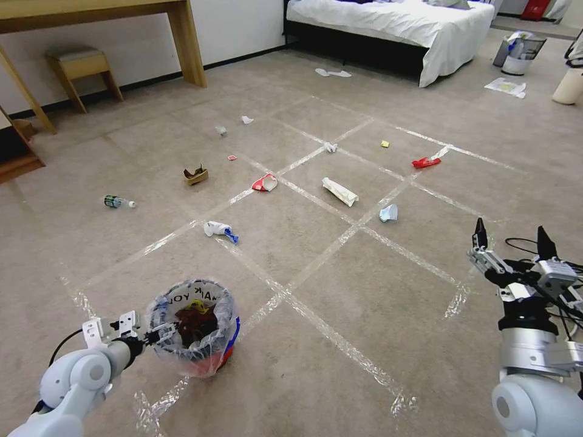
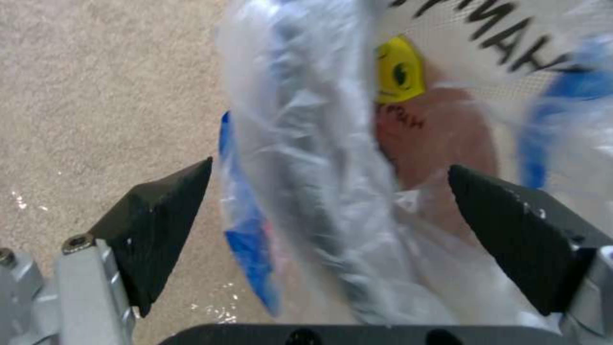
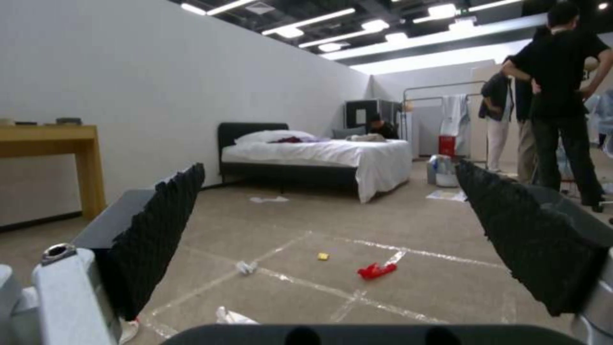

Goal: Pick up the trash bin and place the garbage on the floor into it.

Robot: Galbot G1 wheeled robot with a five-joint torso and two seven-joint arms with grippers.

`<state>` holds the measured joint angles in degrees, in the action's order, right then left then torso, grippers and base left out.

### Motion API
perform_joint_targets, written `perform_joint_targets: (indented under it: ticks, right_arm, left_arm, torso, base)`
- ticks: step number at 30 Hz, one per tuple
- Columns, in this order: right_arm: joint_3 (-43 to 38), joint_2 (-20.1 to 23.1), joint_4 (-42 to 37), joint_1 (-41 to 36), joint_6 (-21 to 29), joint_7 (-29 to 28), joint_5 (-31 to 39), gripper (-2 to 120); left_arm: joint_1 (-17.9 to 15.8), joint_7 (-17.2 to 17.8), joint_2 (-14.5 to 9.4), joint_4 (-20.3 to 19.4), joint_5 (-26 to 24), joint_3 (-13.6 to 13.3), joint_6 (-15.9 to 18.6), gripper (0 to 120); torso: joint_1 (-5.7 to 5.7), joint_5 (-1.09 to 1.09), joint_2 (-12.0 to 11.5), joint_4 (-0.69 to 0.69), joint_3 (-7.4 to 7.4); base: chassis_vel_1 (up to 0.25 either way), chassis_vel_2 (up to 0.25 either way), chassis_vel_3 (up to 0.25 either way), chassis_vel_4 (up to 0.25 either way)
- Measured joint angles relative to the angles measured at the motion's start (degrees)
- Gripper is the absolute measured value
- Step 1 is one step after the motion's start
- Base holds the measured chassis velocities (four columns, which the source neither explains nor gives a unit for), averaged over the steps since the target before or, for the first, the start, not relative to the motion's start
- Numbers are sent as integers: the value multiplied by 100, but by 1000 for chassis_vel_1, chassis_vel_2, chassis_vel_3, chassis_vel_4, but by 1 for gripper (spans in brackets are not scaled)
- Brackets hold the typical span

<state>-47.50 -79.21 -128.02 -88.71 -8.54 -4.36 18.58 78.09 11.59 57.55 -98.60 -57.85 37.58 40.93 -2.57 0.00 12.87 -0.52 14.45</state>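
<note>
The red-and-blue trash bin [image 1: 200,331], lined with a clear lettered bag, stands on the taped carpet floor [image 1: 340,291] at the near left. My left gripper [image 1: 153,334] is open at its near rim; in the left wrist view one finger sits outside the wall and one inside, the bin's rim [image 2: 306,191] passing between them untouched. Garbage lies farther out: a tissue [image 1: 220,230], a torn cup [image 1: 265,182], a white paper bag [image 1: 340,191], a blue mask [image 1: 388,212], a red wrapper [image 1: 426,162], cardboard [image 1: 196,175] and a green bottle [image 1: 117,201]. My right gripper [image 1: 513,240] hangs open and empty at the right.
A bed [image 1: 395,24] stands at the back, a wooden desk leg [image 1: 185,42] and a stool [image 1: 82,70] at the back left. A grey bin [image 1: 519,51] and a cream cylinder [image 1: 569,85] sit at the far right. Open carpet lies between the bin and the litter.
</note>
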Motion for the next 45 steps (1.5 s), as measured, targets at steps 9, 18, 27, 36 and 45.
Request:
perform_joint_targets:
  ticks: [9, 18, 27, 36, 45]
  right_arm:
    - [2, 3, 98, 13, -39, 0, -30, 100]
    - [114, 1, 218, 108, -50, 1, -75, 100]
    - [184, 2, 343, 191, -56, 0, -93, 100]
    - [196, 2, 393, 240, -64, -2, -89, 100]
    - [214, 5, 427, 266, -73, -6, -85, 100]
  left_arm:
    - [-118, -82, -21, 148, 116, -90, -58, 98]
    - [-276, -176, -35, 571, 188, -197, -82, 98]
    - [-361, -345, -102, 761, 261, -255, -124, 77]
    - [-426, -353, -108, 811, 280, -387, -135, 45]
    - [-382, -445, -125, 805, 433, -371, -197, 14]
  torso:
    - [0, 0, 0, -1, 0]
    - [0, 0, 0, -1, 0]
    - [0, 0, 0, -1, 0]
    - [0, 2, 1, 0, -1]
    - [0, 0, 1, 0, -1]
  base:
    - [0, 0, 0, 0]
    - [0, 0, 0, 0]
    - [0, 0, 0, 0]
    - [0, 0, 0, 0]
    - [0, 0, 0, 0]
